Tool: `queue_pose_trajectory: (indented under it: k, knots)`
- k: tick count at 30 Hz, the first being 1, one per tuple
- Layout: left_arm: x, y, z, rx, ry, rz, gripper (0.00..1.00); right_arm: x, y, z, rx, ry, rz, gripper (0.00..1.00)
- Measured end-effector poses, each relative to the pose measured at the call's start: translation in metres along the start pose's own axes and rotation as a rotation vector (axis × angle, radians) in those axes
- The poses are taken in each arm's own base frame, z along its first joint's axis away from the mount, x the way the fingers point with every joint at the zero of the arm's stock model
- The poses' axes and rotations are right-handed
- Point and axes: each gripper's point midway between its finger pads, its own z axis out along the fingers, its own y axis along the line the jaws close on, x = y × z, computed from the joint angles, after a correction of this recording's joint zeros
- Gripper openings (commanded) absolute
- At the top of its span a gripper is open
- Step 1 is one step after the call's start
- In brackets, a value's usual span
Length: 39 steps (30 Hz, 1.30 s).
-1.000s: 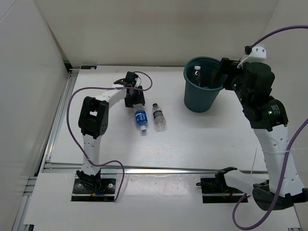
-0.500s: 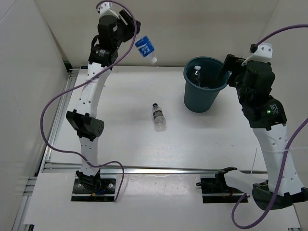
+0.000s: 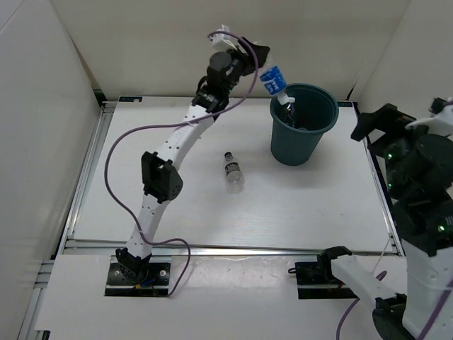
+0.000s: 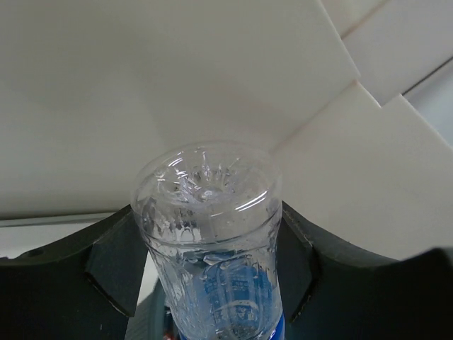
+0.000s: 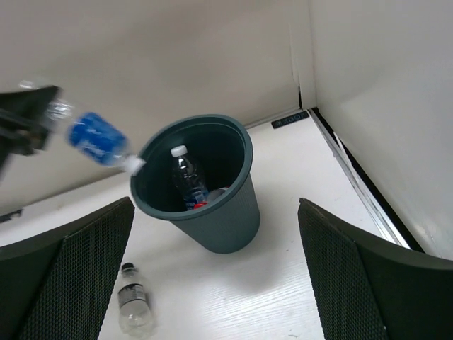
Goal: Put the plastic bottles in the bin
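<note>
The top view sits high above and behind the arm bases, looking down and forward over the whole worktop point(image 3: 318, 212) from well back. The left wrist view rides just behind the left claw point(image 4: 209, 265) and looks along it. The base of the held bottle point(image 4: 212, 227) fills its centre at very close range, with pale walls point(image 4: 141, 71) beyond. The right wrist view looks down from high up, between the fingers of the right claw point(image 5: 212, 283), at the bin point(image 5: 223, 227) ahead and below. The top and right wrist views share the bin, the held bottle and the lying bottle point(image 5: 134, 308).

Left arm stretched high and forward, left gripper point(image 3: 257, 58) clamped; right arm upright, right gripper point(image 5: 219, 273) spread wide
</note>
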Motion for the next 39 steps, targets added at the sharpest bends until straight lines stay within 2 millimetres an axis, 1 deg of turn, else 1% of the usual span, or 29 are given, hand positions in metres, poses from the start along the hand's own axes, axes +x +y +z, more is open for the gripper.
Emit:
queue_pose_trajectory:
  k: [1, 3, 5, 7, 9, 11, 13, 14, 16, 17, 18, 20, 23, 24, 26, 27, 28, 30, 31, 32, 33, 34, 35, 36, 38, 39]
  knots:
    - [0.016, -0.005, 0.002, 0.013, 0.011, -0.005, 0.52, -0.005, -0.002, -0.008, -0.006, -0.012, 0.011, 1.00]
    - [0.036, -0.010, 0.006, 0.034, 0.017, -0.010, 0.52, -0.018, -0.005, -0.026, -0.021, -0.043, 0.036, 1.00]
    - [0.053, -0.017, 0.006, 0.052, 0.027, -0.009, 0.52, -0.026, -0.009, -0.041, -0.030, -0.064, 0.054, 1.00]
    - [0.060, -0.026, 0.005, 0.070, 0.027, -0.003, 0.55, -0.029, -0.011, -0.051, -0.043, -0.071, 0.069, 1.00]
    - [0.058, -0.035, 0.005, 0.095, 0.008, 0.007, 0.55, -0.029, -0.010, -0.057, -0.059, -0.064, 0.076, 1.00]
    - [0.053, -0.042, 0.005, 0.117, -0.017, 0.017, 0.66, -0.027, -0.009, -0.061, -0.073, -0.050, 0.075, 1.00]
    - [0.053, -0.048, 0.004, 0.134, -0.029, 0.038, 0.92, -0.024, -0.006, -0.061, -0.088, -0.031, 0.071, 1.00]
    - [0.053, -0.049, 0.004, 0.140, -0.033, 0.058, 1.00, -0.023, -0.005, -0.062, -0.094, -0.023, 0.069, 1.00]
    - [0.055, -0.054, 0.003, 0.156, -0.036, 0.112, 1.00, -0.019, -0.002, -0.060, -0.105, -0.004, 0.063, 1.00]
    - [0.060, -0.058, 0.002, 0.168, -0.028, 0.136, 1.00, -0.017, -0.001, -0.058, -0.107, 0.006, 0.059, 1.00]
    - [0.066, -0.061, 0.000, 0.181, -0.013, 0.162, 1.00, -0.015, 0.001, -0.056, -0.110, 0.014, 0.057, 1.00]
    - [0.085, -0.063, -0.006, 0.190, 0.039, 0.211, 1.00, -0.008, 0.003, -0.049, -0.112, 0.034, 0.050, 1.00]
    - [0.116, -0.054, -0.014, 0.180, 0.134, 0.289, 1.00, 0.009, 0.008, -0.038, -0.118, 0.088, 0.034, 1.00]
    - [0.124, -0.050, -0.017, 0.170, 0.161, 0.310, 1.00, 0.012, 0.011, -0.034, -0.125, 0.103, 0.029, 1.00]
    - [0.129, -0.041, -0.022, 0.142, 0.197, 0.358, 1.00, 0.021, 0.022, -0.025, -0.164, 0.137, 0.014, 1.00]
    - [0.127, -0.033, -0.026, 0.111, 0.213, 0.389, 1.00, 0.027, 0.027, -0.021, -0.188, 0.158, 0.003, 1.00]
    - [0.123, -0.023, -0.034, 0.070, 0.229, 0.424, 1.00, 0.037, 0.034, -0.016, -0.216, 0.191, -0.013, 1.00]
    - [0.095, -0.010, -0.054, -0.022, 0.232, 0.487, 1.00, 0.060, 0.048, -0.001, -0.271, 0.268, -0.040, 1.00]
    - [0.073, -0.004, -0.069, -0.070, 0.219, 0.516, 1.00, 0.075, 0.055, 0.008, -0.292, 0.312, -0.049, 1.00]
    - [0.044, -0.002, -0.087, -0.115, 0.190, 0.540, 1.00, 0.090, 0.062, 0.017, -0.311, 0.355, -0.055, 1.00]
    - [0.015, 0.003, -0.109, -0.165, 0.163, 0.562, 1.00, 0.108, 0.070, 0.027, -0.329, 0.407, -0.065, 1.00]
    - [-0.015, 0.002, -0.131, -0.198, 0.127, 0.578, 1.00, 0.129, 0.078, 0.038, -0.345, 0.462, -0.078, 1.00]
    - [-0.053, 0.000, -0.159, -0.240, 0.066, 0.590, 1.00, 0.146, 0.090, 0.045, -0.375, 0.508, -0.091, 1.00]
    - [-0.086, 0.000, -0.188, -0.284, 0.006, 0.597, 1.00, 0.168, 0.103, 0.054, -0.400, 0.558, -0.120, 1.00]
    - [-0.132, -0.006, -0.247, -0.337, -0.104, 0.586, 1.00, 0.212, 0.135, 0.065, -0.468, 0.648, -0.191, 1.00]
    - [-0.144, -0.007, -0.278, -0.358, -0.140, 0.575, 1.00, 0.233, 0.152, 0.068, -0.506, 0.684, -0.231, 1.00]
